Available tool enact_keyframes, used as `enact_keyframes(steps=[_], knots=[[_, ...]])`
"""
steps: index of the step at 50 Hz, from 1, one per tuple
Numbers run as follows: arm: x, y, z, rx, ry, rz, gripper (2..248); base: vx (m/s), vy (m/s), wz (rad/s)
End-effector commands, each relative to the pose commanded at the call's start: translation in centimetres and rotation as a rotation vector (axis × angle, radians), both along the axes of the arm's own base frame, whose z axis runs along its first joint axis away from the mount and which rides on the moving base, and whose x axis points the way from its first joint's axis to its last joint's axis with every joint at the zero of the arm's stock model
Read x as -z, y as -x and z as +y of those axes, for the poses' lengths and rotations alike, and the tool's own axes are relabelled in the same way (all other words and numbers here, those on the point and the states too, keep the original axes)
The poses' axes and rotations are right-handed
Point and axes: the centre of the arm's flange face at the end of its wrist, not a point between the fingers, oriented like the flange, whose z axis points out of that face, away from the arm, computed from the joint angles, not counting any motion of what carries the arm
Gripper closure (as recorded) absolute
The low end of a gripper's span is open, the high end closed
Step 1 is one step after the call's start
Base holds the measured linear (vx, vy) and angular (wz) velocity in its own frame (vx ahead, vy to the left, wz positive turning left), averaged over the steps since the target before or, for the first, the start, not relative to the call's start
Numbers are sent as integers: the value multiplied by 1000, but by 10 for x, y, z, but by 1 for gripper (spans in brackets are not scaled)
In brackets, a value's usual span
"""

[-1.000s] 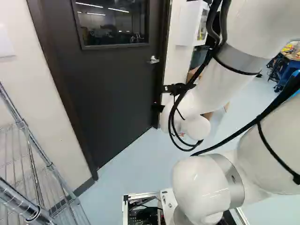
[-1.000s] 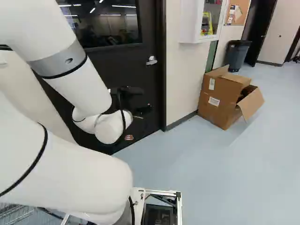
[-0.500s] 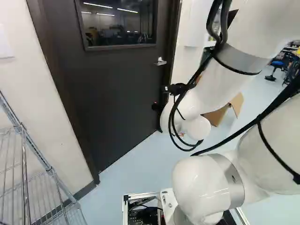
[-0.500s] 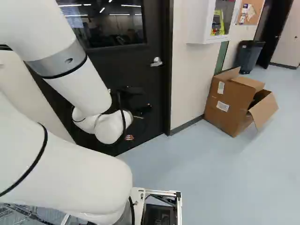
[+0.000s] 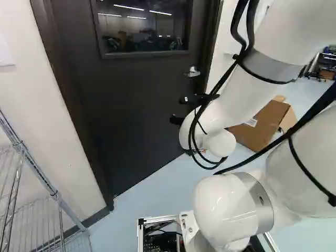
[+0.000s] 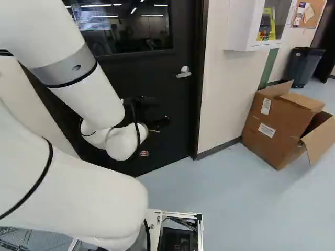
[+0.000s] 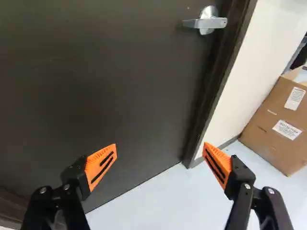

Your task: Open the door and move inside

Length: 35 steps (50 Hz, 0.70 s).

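Black gripper parts [image 5: 181, 119] show beyond the arm's white wrist in the left base view, in front of the dark door [image 5: 131, 105]. The door stands closed in its frame, with a window in its upper half. Its silver lever handle [image 5: 192, 72] is above the gripper and near the door's right edge; the same handle [image 6: 183, 72] shows in the right base view. In the wrist view the gripper [image 7: 159, 152] has its orange pads wide apart with nothing between them, and the handle [image 7: 206, 20] lies ahead, apart from both fingers.
A wire shelf [image 5: 39, 170] stands by the wall left of the door. Right of the door are a wall [image 6: 225, 94], a white wall cabinet [image 6: 256, 26], an open cardboard box [image 6: 282, 123] on the floor and a dark bin [image 6: 304, 65].
The base has moved, turning left: door, handle and box have shifted rightward in both base views. The arm holds the same pose against its lowest joint. The door still looks closed.
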Motion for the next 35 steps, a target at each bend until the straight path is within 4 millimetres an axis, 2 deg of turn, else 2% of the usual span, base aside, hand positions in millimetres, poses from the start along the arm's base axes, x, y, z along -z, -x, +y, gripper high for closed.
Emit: enact_keyframes(steps=[13,24,35], knots=[[0,0,0,0,0,0,3,222,-96,203],[0,0,0,0,0,0,3,210,-104,-8],[0,0,0,0,0,0,3,94,-16,-24]])
